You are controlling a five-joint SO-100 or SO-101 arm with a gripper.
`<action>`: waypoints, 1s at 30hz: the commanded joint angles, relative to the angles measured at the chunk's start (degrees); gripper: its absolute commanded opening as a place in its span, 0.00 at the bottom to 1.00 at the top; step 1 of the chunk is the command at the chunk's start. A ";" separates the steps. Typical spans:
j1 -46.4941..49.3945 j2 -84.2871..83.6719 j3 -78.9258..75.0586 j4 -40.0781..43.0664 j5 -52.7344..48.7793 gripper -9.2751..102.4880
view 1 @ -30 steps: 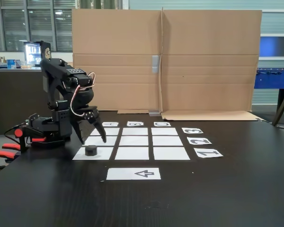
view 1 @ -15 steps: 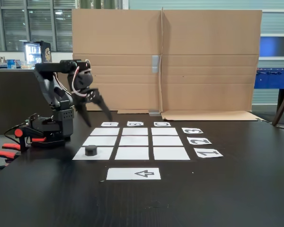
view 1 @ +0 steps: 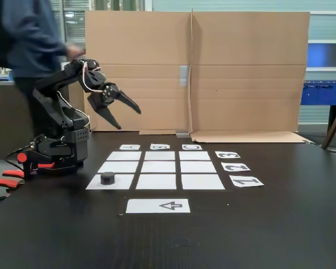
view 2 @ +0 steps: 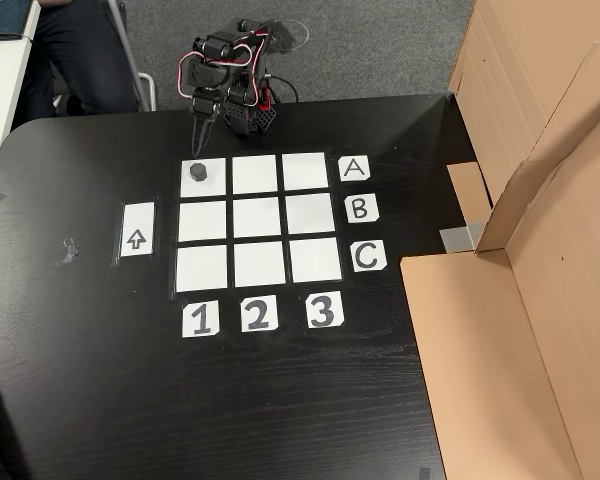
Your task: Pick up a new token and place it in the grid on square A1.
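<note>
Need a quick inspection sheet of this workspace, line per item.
Surface: black table, small scuff marks.
Job's things: token on square A1 of the grid.
Clutter: arrow sheet beside the grid.
End effector: open, raised, holding nothing.
Cables: red and white leads on the arm; black cable at the base.
Surroundings: cardboard backdrop; person behind the arm.

The tool (view 1: 129, 117) has climbed from just above the paper squares to well above the worktop, in front of the cardboard wall (view 1: 241, 73), its two fingers spread wide. The arm has folded back. A person (view 1: 31, 39) has come in behind the arm.
</note>
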 commanded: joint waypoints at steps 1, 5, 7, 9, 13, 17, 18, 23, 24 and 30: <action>0.35 4.75 0.44 -1.23 1.05 0.37; 1.41 13.45 3.96 -2.02 1.05 0.37; 2.20 17.14 5.27 -2.20 1.14 0.37; 3.34 20.39 6.68 -2.46 1.67 0.37; 6.68 23.38 8.70 -3.34 2.72 0.37; 11.60 27.16 11.69 -4.57 4.04 0.37; 12.57 28.30 12.48 -4.83 4.22 0.37; 15.38 31.03 16.08 -6.06 4.66 0.37; 15.91 31.38 16.88 -6.77 4.92 0.37; 17.31 33.66 20.48 -8.44 5.36 0.37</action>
